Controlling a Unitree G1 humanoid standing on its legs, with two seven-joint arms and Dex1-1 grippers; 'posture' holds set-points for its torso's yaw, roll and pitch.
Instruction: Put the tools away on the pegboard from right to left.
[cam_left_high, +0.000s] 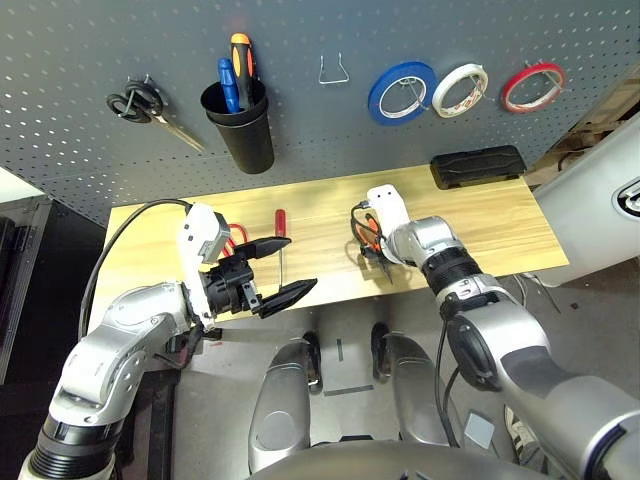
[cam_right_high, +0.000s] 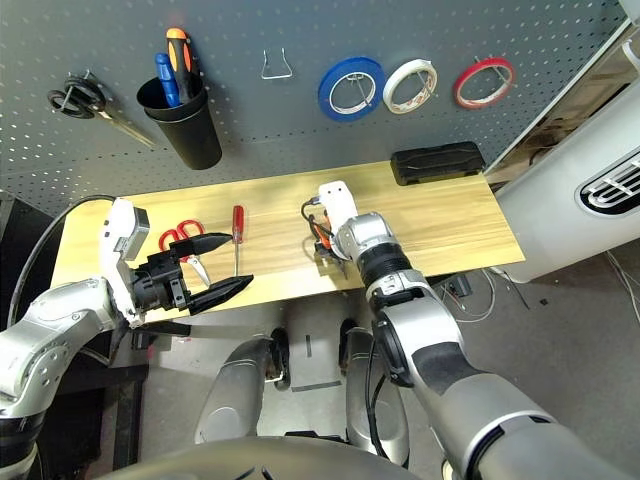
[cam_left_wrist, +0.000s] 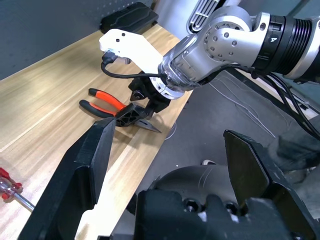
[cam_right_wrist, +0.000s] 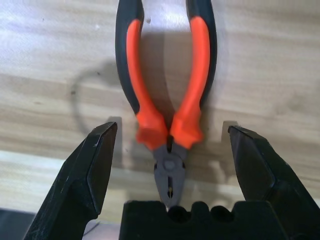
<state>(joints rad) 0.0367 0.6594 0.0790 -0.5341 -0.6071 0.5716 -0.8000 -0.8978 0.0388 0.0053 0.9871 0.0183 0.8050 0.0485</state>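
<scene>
The orange-and-black pliers (cam_right_wrist: 146, 102) lie on the wooden table (cam_left_high: 480, 225), head toward its front edge. My right gripper (cam_right_wrist: 171, 129) hangs open just over them, one finger on each side of the head, touching nothing. The slim red-handled screwdriver (cam_left_high: 280, 225) and the red-handled scissors (cam_right_high: 180, 233) lie further left on the table. My left gripper (cam_left_high: 297, 264) is open and empty above the front edge, near the screwdriver's tip. A thin red tape ring (cam_left_high: 541, 67) hangs at the far right of the pegboard (cam_left_high: 330, 130).
On the pegboard hang blue tape (cam_left_high: 401, 92), white tape (cam_left_high: 460, 90), a bare metal hook (cam_left_high: 333, 70), a black cup (cam_left_high: 240, 125) with screwdrivers, and black-handled scissors (cam_left_high: 140, 103). A black case (cam_left_high: 478, 165) lies at the table's back right.
</scene>
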